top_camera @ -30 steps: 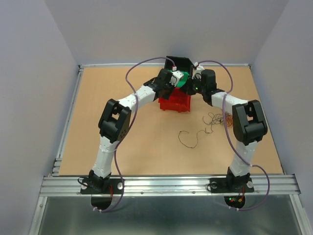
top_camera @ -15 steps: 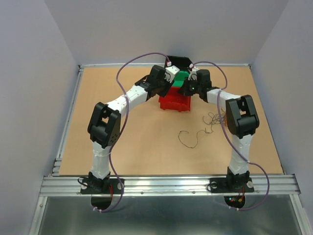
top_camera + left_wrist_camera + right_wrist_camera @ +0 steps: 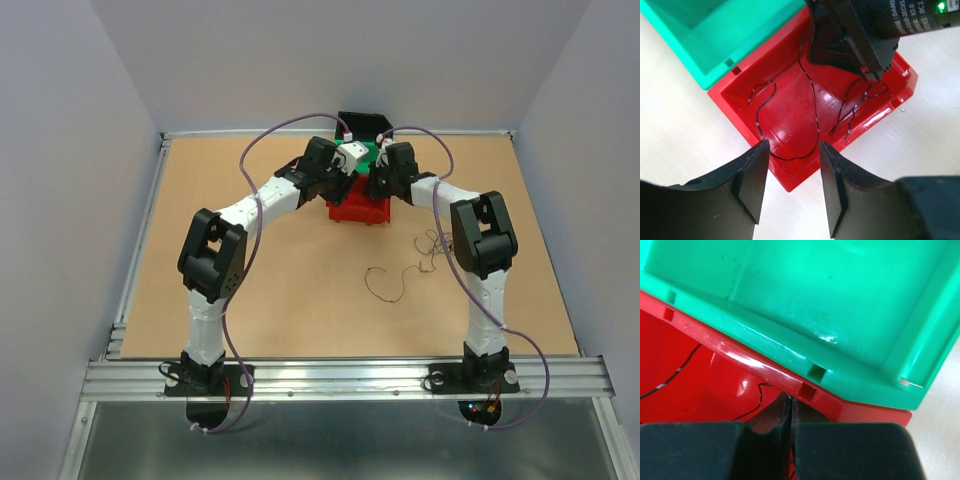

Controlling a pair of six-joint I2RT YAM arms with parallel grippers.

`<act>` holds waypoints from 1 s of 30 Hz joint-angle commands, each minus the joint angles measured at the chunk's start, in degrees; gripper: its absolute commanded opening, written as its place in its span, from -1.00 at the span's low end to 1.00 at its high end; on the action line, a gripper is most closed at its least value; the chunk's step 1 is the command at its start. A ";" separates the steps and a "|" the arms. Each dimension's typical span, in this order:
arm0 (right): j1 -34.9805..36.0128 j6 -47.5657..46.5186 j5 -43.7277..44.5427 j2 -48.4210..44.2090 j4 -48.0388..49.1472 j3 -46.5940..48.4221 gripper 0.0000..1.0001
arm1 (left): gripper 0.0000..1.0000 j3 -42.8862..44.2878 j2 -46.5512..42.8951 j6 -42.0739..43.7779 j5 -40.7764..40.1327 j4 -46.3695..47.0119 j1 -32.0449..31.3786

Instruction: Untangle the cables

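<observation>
Counter [image 3: 300, 250]: tan board with grey walls around it.
Left gripper [image 3: 792, 150]: released and empty, hanging over the red bin [image 3: 790, 107].
Right gripper [image 3: 791, 412]: clenched on a dark wire [image 3: 813, 97] inside that bin.
Done: we judge one wire freed; it lies in the bin beneath the left gripper.
Left: cables [image 3: 440, 245] clumped on the counter, well apart from both grippers.
Writing: white print on the right arm, cropped; we cannot read it.

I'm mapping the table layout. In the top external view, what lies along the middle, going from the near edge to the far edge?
Loose dark curly wire → red plastic bin → green plastic bin → black plastic bin.
</observation>
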 commanded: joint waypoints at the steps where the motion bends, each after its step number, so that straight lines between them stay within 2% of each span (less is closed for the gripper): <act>1: 0.37 -0.46 3.96 -0.12 -1.94 3.82 -0.99 | 0.16 -0.40 -3.47 1.67 3.96 1.57 0.16; 4: 0.46 -0.19 3.17 -0.56 -2.12 3.73 -0.99 | 0.19 -0.13 -2.42 1.85 4.14 1.48 0.16; 6: 0.81 -0.28 2.91 -0.91 -2.20 3.47 -0.96 | 0.28 0.48 -1.80 1.93 3.70 1.39 0.08; 8: 0.98 -0.28 1.94 -1.35 -2.03 3.47 -0.79 | 0.32 0.92 -1.01 1.85 3.61 1.48 0.16; 12: 1.07 -0.37 -1.83 -1.88 -2.03 3.38 -0.65 | 0.29 1.27 0.22 1.76 3.35 2.09 0.08; 18: 1.07 -0.37 -4.12 -4.60 -1.50 1.71 -0.60 | 0.15 1.98 2.24 1.50 1.15 2.62 0.16; 20: 1.16 -0.37 -4.56 -5.57 -0.80 0.48 -0.44 | 0.15 2.24 2.68 1.49 1.15 2.80 0.16; 28: 1.16 -0.19 -5.45 -10.58 1.66 -4.35 -0.11 | 0.14 0.84 1.46 1.23 -0.17 4.11 0.16; 30: 1.16 -0.19 -4.74 -11.90 1.93 -5.49 0.04 | 0.14 0.31 0.84 1.14 -0.35 4.64 0.25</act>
